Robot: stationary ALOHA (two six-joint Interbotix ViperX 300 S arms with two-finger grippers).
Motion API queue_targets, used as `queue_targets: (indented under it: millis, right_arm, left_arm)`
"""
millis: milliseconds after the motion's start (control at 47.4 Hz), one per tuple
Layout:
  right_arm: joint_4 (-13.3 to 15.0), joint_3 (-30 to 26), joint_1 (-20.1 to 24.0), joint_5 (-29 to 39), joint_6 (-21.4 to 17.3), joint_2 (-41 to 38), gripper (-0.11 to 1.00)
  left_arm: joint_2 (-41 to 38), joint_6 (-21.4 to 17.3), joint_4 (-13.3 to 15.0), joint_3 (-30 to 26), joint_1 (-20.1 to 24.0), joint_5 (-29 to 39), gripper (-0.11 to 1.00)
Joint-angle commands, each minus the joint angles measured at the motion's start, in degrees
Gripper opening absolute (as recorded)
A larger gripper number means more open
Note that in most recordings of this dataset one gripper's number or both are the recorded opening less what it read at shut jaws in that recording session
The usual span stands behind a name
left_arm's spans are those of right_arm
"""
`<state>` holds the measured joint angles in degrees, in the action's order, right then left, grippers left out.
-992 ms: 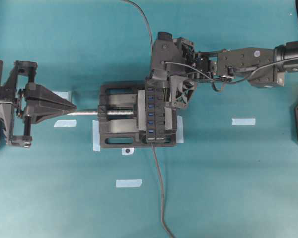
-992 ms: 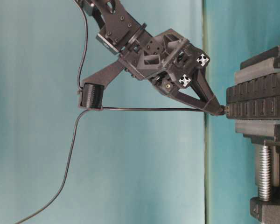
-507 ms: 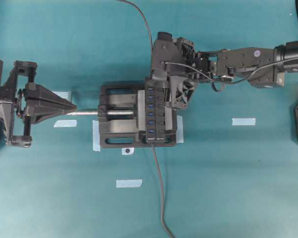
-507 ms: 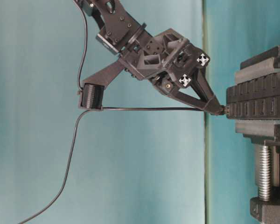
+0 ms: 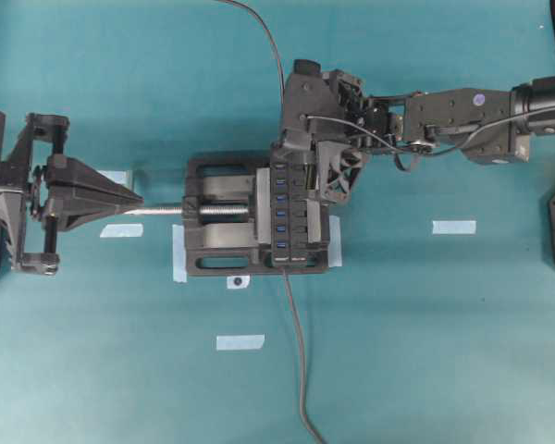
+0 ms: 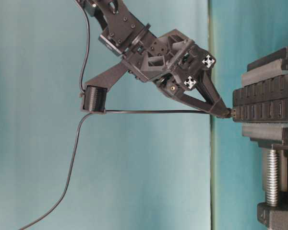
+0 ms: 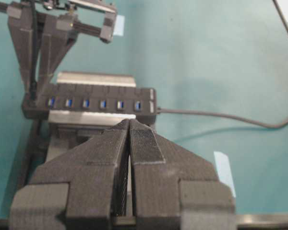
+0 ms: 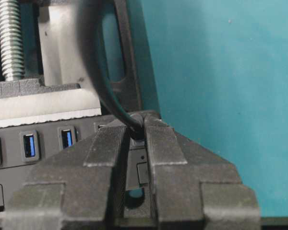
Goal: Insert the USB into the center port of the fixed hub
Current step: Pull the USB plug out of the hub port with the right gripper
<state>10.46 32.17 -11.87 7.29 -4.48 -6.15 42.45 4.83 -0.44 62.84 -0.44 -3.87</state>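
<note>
The fixed hub (image 5: 296,213) is a black strip clamped in the vise, with its row of blue slots facing up. The center port (image 5: 280,207) stands uncovered, also seen in the left wrist view (image 7: 85,103). My right gripper (image 5: 291,155) is shut on the USB (image 8: 143,163) over the hub's far end. Seen from table level, the USB (image 6: 229,114) touches the hub's face (image 6: 264,103) and its cable (image 6: 153,111) trails back to a clip. My left gripper (image 5: 137,199) is shut and empty high above the table.
The black vise (image 5: 217,217) with its silver screw (image 5: 162,211) holds the hub. The hub's own cable (image 5: 299,370) runs toward the near edge. Tape strips (image 5: 453,227) (image 5: 240,342) lie on the teal table.
</note>
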Motion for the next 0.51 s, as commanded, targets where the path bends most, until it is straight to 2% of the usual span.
queue_targets:
  millis: [0,169,485]
  right_arm:
    - [-0.2,-1.6,0.5,0.9,-0.6,2.3,0.09]
    - [-0.2,-3.1,0.7,5.5,-0.6,3.3,0.09]
    - [-0.4,-4.8,1.6,7.7,-0.7,4.7,0.08]
  left_arm:
    - [0.1,0.1,0.0,-1.1,-0.1,-0.2,0.00]
    - [0.1,0.1,0.0,-1.2,-0.2,-0.2,0.00]
    - [0.0,0.1,-0.1,-1.5,-0.2,-0.1,0.00]
